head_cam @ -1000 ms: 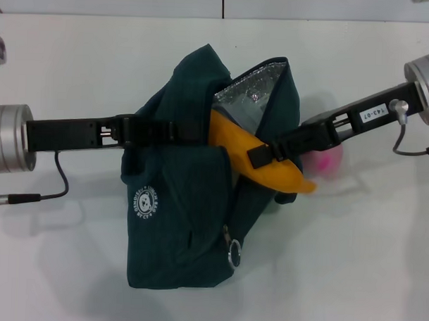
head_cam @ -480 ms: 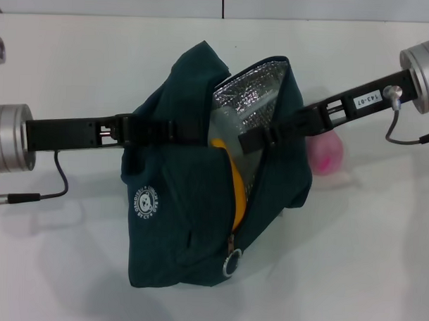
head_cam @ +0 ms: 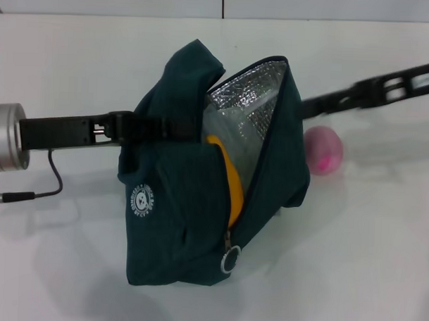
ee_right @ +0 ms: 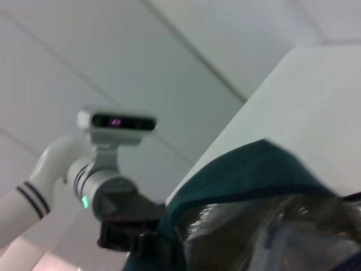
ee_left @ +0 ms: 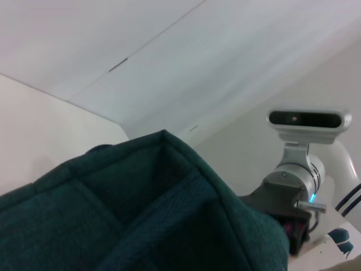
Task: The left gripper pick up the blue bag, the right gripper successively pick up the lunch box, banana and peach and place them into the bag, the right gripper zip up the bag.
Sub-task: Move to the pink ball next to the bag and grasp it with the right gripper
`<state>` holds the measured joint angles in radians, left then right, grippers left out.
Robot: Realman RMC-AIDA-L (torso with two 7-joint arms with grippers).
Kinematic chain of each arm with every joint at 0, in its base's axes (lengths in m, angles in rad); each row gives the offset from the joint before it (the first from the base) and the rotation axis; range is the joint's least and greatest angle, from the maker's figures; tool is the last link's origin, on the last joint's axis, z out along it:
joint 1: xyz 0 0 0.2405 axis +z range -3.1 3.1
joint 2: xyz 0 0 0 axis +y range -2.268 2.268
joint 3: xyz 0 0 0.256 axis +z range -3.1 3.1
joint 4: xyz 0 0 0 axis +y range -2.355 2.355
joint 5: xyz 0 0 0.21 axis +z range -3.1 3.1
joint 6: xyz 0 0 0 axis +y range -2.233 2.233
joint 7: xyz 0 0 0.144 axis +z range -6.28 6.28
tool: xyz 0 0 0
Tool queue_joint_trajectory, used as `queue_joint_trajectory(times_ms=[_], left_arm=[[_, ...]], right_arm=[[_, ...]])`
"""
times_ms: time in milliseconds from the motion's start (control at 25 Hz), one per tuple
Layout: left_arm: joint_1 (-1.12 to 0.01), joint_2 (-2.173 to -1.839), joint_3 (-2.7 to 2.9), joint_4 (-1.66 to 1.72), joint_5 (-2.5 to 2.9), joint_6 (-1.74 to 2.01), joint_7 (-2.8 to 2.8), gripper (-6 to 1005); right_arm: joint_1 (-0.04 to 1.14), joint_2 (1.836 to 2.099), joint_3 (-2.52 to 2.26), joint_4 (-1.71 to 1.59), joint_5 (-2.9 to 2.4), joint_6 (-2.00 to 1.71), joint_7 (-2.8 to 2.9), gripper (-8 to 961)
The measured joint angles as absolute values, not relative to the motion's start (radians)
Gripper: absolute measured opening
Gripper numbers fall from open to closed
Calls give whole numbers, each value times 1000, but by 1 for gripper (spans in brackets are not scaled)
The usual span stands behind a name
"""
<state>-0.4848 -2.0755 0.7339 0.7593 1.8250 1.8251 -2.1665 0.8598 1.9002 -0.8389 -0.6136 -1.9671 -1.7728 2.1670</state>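
The blue bag (head_cam: 192, 202) hangs open above the table, its foil lining (head_cam: 252, 95) showing. My left gripper (head_cam: 168, 126) is shut on the bag's upper edge and holds it up. The banana (head_cam: 231, 183) lies inside the bag with a yellow strip showing in the opening. A clear plastic piece, likely the lunch box (head_cam: 219, 125), sits behind it. The peach (head_cam: 322, 150) rests on the table right of the bag. My right gripper (head_cam: 308, 106) is blurred, right of the bag's mouth and above the peach, holding nothing I can see. The bag also shows in the left wrist view (ee_left: 141, 214) and right wrist view (ee_right: 242, 175).
The ring zipper pull (head_cam: 231, 261) hangs at the low end of the open zip. The white bear logo (head_cam: 142, 204) faces me. The white table (head_cam: 366, 264) runs all round the bag to a wall line at the back.
The right gripper let go of the banana, which slid down into the bag. The right arm then pulled back out to the right. The bag shifted slightly left.
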Motion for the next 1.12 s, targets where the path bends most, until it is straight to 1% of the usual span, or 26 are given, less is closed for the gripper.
queue_joint_trajectory(times_ms=[40, 200, 280, 360, 440, 480, 520, 600, 840, 920, 1120], left_arm=[[-484, -2075, 727, 759, 1825, 1825, -2167, 53], [-474, -2073, 703, 759, 1824, 1824, -2167, 53], [-471, -2072, 699, 759, 1824, 1824, -2167, 53], [-469, -2072, 699, 759, 1824, 1823, -2167, 53], [-466, -2071, 699, 759, 1824, 1816, -2166, 53], [-464, -2071, 699, 759, 1824, 1811, -2166, 53], [-463, -2070, 699, 759, 1824, 1807, -2166, 53], [-461, -2070, 698, 759, 1824, 1799, -2166, 53], [-458, -2069, 698, 759, 1823, 1796, -2166, 53], [-456, -2069, 697, 759, 1823, 1793, -2168, 53], [-449, -2066, 686, 759, 1823, 1775, -2169, 53]], right_arm=[[841, 1888, -816, -630, -1967, -1778, 2165, 602], [779, 1853, -775, -707, -1967, -1788, 2150, 601], [752, 1847, -775, -739, -1972, -1785, 2125, 602], [731, 1848, -781, -754, -1986, -1771, 2079, 602], [717, 1861, -789, -758, -2021, -1743, 2005, 602], [708, 1881, -792, -759, -2053, -1713, 1940, 603], [705, 1887, -792, -760, -2060, -1705, 1922, 603], [686, 1919, -793, -761, -2098, -1638, 1832, 609], [642, 1996, -841, -766, -2150, -1441, 1688, 644], [632, 2010, -872, -769, -2151, -1377, 1663, 656], [628, 2018, -965, -760, -2142, -1267, 1655, 834]])
